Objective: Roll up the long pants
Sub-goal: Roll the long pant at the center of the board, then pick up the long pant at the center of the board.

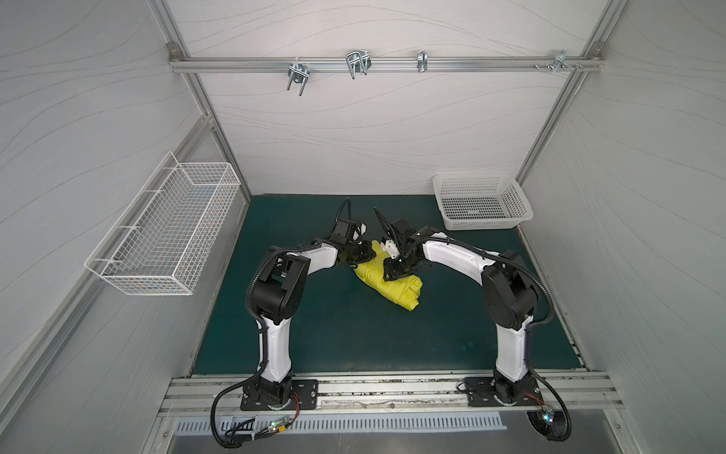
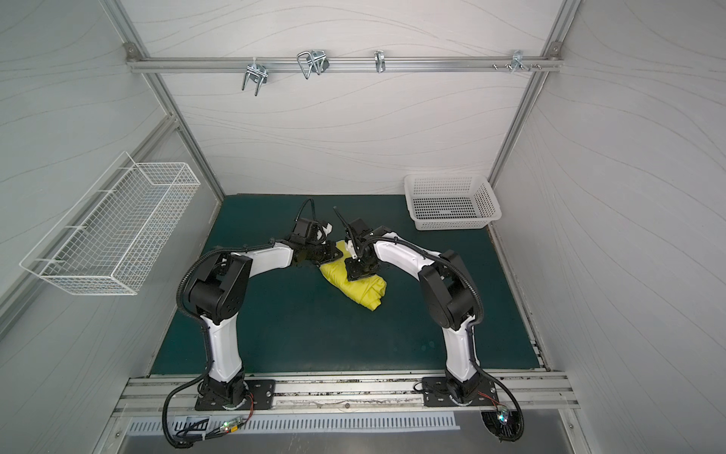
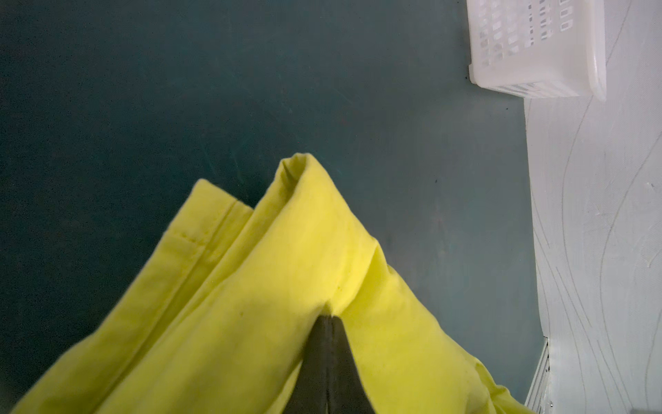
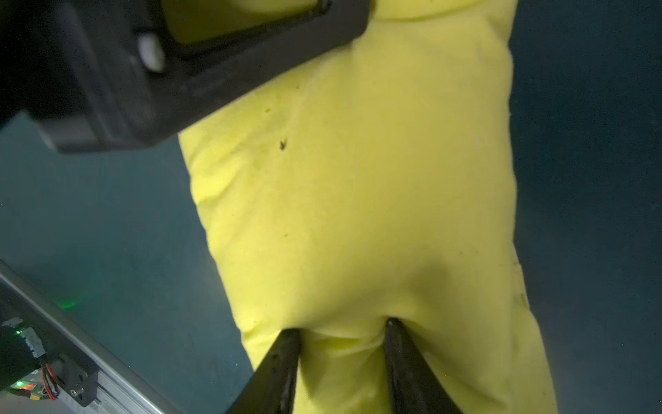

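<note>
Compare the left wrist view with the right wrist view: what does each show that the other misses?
Left wrist only: the white basket, and the left gripper, tips pinched shut on the pants. Right wrist only: the right gripper, jaws apart with fabric bunched between them, and the metal rail. Both: the yellow pants on the green mat.

The left claw [image 1: 368, 256] and right claw [image 1: 396, 272] touch the bunched long pants [image 1: 397, 294].

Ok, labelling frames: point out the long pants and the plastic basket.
long pants [image 1: 396, 293], in a top view, on the bundle's middle.
plastic basket [image 1: 481, 224], in a top view, on its near wall.
</note>
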### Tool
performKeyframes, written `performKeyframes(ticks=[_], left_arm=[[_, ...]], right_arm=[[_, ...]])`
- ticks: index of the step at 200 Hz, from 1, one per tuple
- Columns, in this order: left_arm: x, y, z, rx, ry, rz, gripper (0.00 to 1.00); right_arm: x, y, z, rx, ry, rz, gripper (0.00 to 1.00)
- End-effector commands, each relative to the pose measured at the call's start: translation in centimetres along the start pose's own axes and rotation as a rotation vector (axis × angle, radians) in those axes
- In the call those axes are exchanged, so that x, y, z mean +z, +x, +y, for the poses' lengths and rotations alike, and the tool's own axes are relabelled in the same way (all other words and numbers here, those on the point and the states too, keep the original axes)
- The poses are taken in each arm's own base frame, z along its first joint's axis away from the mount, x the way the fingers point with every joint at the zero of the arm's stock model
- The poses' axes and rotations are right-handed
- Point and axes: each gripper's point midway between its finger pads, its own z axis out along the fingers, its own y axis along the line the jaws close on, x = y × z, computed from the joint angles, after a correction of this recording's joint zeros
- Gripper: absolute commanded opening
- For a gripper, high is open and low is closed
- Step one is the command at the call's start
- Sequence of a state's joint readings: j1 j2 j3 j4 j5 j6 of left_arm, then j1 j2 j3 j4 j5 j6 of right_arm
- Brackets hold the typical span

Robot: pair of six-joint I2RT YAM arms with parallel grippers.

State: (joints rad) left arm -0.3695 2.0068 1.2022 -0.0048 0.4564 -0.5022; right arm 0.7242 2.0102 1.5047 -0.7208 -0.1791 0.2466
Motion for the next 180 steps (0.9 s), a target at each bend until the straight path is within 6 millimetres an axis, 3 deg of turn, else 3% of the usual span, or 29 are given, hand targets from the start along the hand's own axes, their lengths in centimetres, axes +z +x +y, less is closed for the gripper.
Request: performKeyframes(ticks=[1,16,45,62,67,100,135,155,180], left_arm=[[1.4,10.8,11.1,-0.198,-0.343,0.295,0.00],[1.2,10.6,11.1,-0.188,-0.349,0.289,0.00],[0.7,10.0,11.0,-0.171,-0.363,0.270,0.00],[0.6,9.9,10.8,-0.171,-0.360,0.262,0.00],[0.6,9.8,10.7,-0.168,-0.358,0.260,0.00],[0.2,9.8,10.7,-0.157,-0.359,0.253,0.00],[0.2,10.1,10.9,-0.153,-0.360,0.258,0.00],[0.2,10.1,10.8,-0.150,-0.357,0.258,0.00],[0.2,9.9,10.7,-0.148,-0.355,0.255,0.00]], right_arm=[[9.2,7.2,-2.7,0.027,0.035,0.241,0.42],[6.8,5.5,-2.3,-0.037,0.061,0.153,0.48],[0.9,1.8,-1.8,-0.178,0.178,-0.037,0.78],[-0.4,1.1,-1.2,-0.252,0.190,-0.062,0.90],[-0.4,1.1,-1.3,-0.270,0.205,-0.056,0.98],[0.1,1.4,-2.0,-0.357,0.268,-0.002,0.99],[1.4,1.2,-3.3,-0.525,0.473,0.043,0.99],[1.6,0.9,-2.4,-0.619,0.531,0.020,0.99],[0.0,-0.5,-1.6,-0.674,0.582,-0.081,0.99]])
